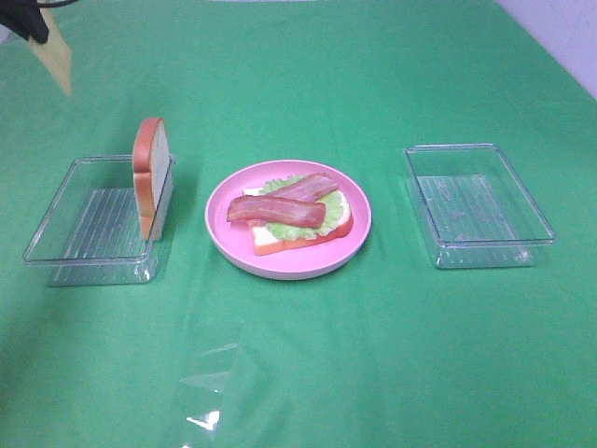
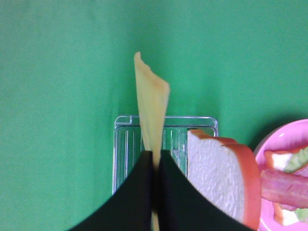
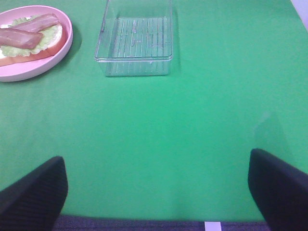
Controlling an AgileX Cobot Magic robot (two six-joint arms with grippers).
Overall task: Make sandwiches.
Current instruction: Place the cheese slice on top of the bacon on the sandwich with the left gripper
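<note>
**Cheese slice held aloft at far-left corner; open sandwich on plate**

Left gripper (image 2: pixel 155 161): jaws pinched tight on the pale yellow cheese slice (image 2: pixel 151 103), which hangs edge-on from the fingertips, raised above the green cloth (image 1: pixel 373 355) near the worktop's far-left corner.

Right gripper (image 3: pixel 156 185): fingers spread wide, nothing between them, over bare cloth toward the near-right side.

Pink plate (image 1: pixel 226 245), centre of the worktop: bottom bread slice (image 1: pixel 270 241), ruffled lettuce (image 1: pixel 294 228) on it, two bacon strips (image 1: pixel 277 209) laid across the top.

Left clear tray (image 1: pixel 70 210), near the left edge: second bread slice (image 1: pixel 150 177) stands upright on its crust against the tray's plate-side wall.

Right clear tray (image 1: pixel 476 201), toward the right edge, well apart from the plate.

No writing, brand or label legible on any item.
</note>
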